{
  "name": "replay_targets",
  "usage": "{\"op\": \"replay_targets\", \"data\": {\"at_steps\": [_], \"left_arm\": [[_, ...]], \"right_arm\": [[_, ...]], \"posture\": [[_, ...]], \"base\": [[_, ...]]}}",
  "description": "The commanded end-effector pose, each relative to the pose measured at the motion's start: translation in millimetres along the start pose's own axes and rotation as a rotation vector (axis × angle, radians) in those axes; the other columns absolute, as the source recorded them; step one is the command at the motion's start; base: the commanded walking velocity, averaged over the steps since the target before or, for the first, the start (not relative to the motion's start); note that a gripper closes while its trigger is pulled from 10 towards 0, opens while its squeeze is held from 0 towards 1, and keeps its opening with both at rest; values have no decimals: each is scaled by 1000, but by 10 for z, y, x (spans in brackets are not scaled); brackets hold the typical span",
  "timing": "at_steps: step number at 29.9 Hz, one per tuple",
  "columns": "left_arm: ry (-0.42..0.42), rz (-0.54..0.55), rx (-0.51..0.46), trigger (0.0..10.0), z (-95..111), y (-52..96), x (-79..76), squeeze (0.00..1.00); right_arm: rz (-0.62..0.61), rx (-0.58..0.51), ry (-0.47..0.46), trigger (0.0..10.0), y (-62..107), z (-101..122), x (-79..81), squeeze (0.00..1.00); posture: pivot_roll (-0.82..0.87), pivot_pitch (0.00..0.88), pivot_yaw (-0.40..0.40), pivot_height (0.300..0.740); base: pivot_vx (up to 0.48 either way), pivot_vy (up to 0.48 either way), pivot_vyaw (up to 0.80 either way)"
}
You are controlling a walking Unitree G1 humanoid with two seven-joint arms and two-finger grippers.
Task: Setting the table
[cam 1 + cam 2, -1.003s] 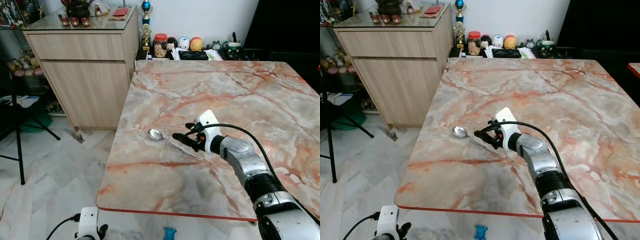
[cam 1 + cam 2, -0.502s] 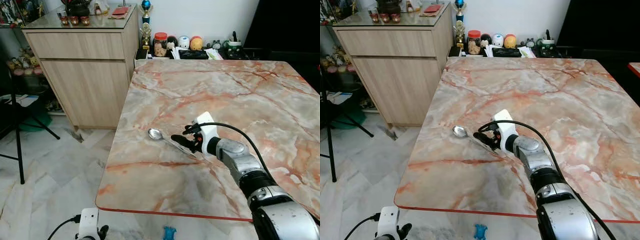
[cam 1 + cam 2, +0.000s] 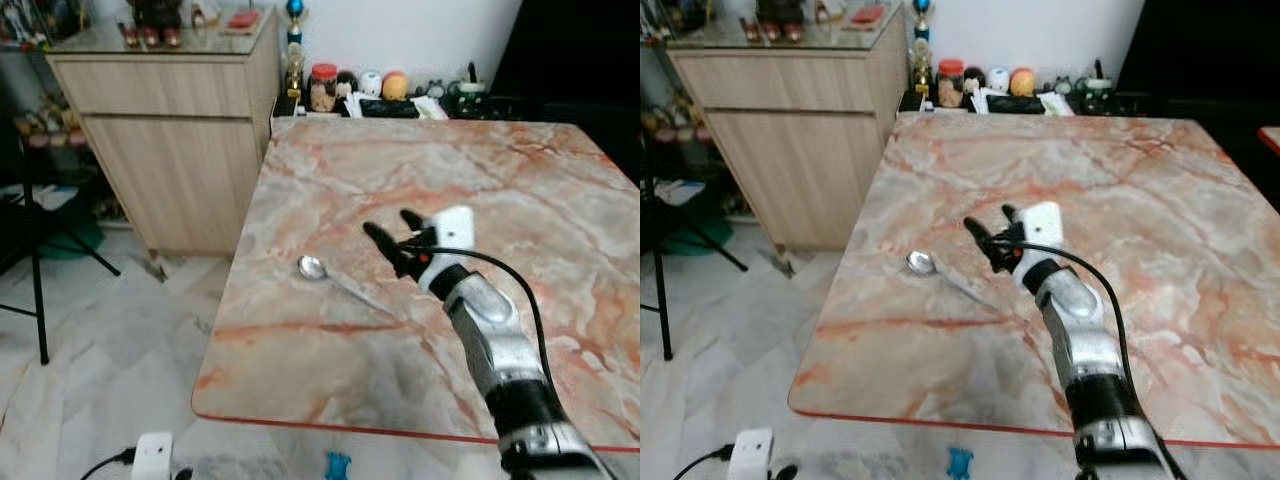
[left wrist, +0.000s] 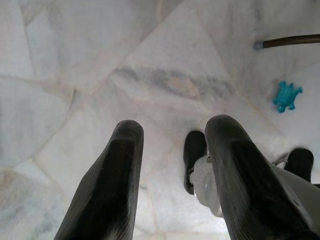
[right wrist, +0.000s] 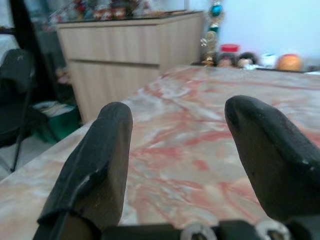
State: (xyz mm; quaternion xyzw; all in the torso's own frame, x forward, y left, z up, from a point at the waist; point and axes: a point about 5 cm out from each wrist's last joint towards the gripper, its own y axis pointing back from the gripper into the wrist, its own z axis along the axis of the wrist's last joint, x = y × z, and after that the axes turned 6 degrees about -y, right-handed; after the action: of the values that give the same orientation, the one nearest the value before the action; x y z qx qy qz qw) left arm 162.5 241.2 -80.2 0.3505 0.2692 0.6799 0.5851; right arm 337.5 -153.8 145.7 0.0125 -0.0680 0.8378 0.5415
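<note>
1. Plainly, the right gripper [image 3: 393,236] stood with its two black fingers [image 5: 92,165] spread apart and nothing between them, raised above the marble table [image 3: 520,190] and pointing toward the far edge.
2. We noted the spoon [image 3: 338,281] lying flat on the table, near the gripper but apart from it, on the robot's left of the fingers; bowl toward the left edge, handle running back toward the arm.
3. We saw the left gripper [image 4: 170,165] hanging idle below the table's level, fingers apart and empty, over the pale tiled floor [image 4: 75,55].
4. Progress, as we judged it: one spoon set down and released, so that placing looked done. No plate, bowl, cup or other cutlery lay on the table, so most of the setting seemed still to come. Whether the spoon sat in its final spot we could not tell.
5. Count on the table: one spoon. Nothing else on the marble.
6. Count beyond the table: one wooden sideboard [image 3: 170,130] on the robot's left; a row of small items along the far wall, among them one red-lidded jar [image 3: 321,88] and a trophy [image 3: 293,45]. The rest were too blurred to number.
7. On the floor we counted one small blue toy [image 4: 286,96], near the table's front edge in the head view.
</note>
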Motion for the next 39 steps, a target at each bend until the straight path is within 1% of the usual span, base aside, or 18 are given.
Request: {"op": "replay_targets", "data": {"at_steps": [1, 8, 12, 18, 24, 27, 31, 39], "left_arm": [[17, 12, 3, 10000, -58, 24, 66, 0], [47, 30, 18, 10000, -179, 71, 133, 0], [56, 27, 21, 10000, -187, 71, 116, 0], [64, 21, 17, 10000, -162, 61, 105, 0], [65, 21, 20, 10000, -147, 53, 99, 0], [64, 19, 24, 10000, -154, 53, 89, 0], [64, 15, 28, 10000, -164, 54, 74, 0], [62, 10, 30, 10000, -166, 52, 51, 0]], "right_arm": [[-9, -30, 11, 10000, 46, 76, 48, 0], [-18, -41, 10, 10000, 111, 113, 114, 0], [-1, -50, 10, 10000, 72, 156, 179, 0], [8, -47, 6, 10000, 66, 178, 231, 0], [6, -39, 10, 10000, 78, 175, 228, 0], [6, -34, 11, 10000, 80, 170, 229, 0], [11, -28, 17, 10000, 79, 168, 240, 0], [10, -21, 16, 10000, 69, 157, 238, 0]], "posture": [[68, 0, -7, 740], [66, 0, -10, 740], [69, 0, -12, 740], [73, 0, -15, 740], [71, 0, -15, 740], [70, 0, -16, 740], [71, 0, -17, 740], [71, 0, -17, 740]], "base": [[0, 0, 0], [0, 0, 0], [0, 0, 0], [41, 0, 0], [81, 0, 0], [271, 0, 0], [0, 0, 0], [210, 0, 0]]}}
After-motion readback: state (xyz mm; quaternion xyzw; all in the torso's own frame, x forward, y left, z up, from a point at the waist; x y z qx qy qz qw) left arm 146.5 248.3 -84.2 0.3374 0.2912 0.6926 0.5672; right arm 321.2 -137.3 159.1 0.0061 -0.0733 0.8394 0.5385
